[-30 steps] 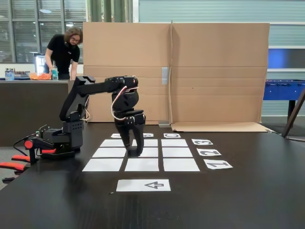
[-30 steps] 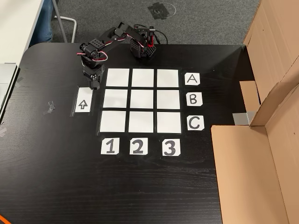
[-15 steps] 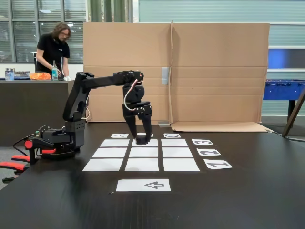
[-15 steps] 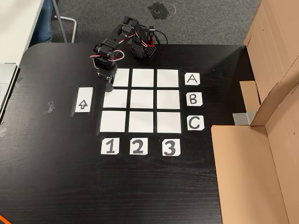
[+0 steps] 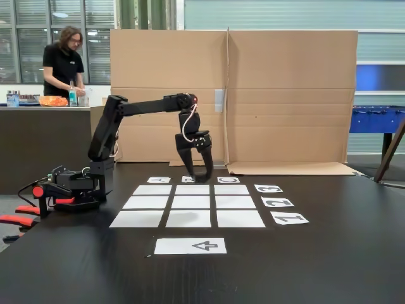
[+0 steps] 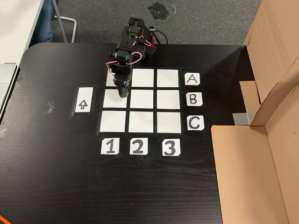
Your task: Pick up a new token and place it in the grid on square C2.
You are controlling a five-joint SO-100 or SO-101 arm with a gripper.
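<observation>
Overhead, claw (image 6: 124,93) pointing down above the grid (image 6: 167,99), grip state unclear.

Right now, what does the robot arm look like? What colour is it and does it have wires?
The arm is matte black all over, made of blocky segments. A white and red cable loops beside its wrist, seen in both fixed views. Its tool is black too, with two slim fingers. The base is black with red parts and sits on the dark table.
</observation>
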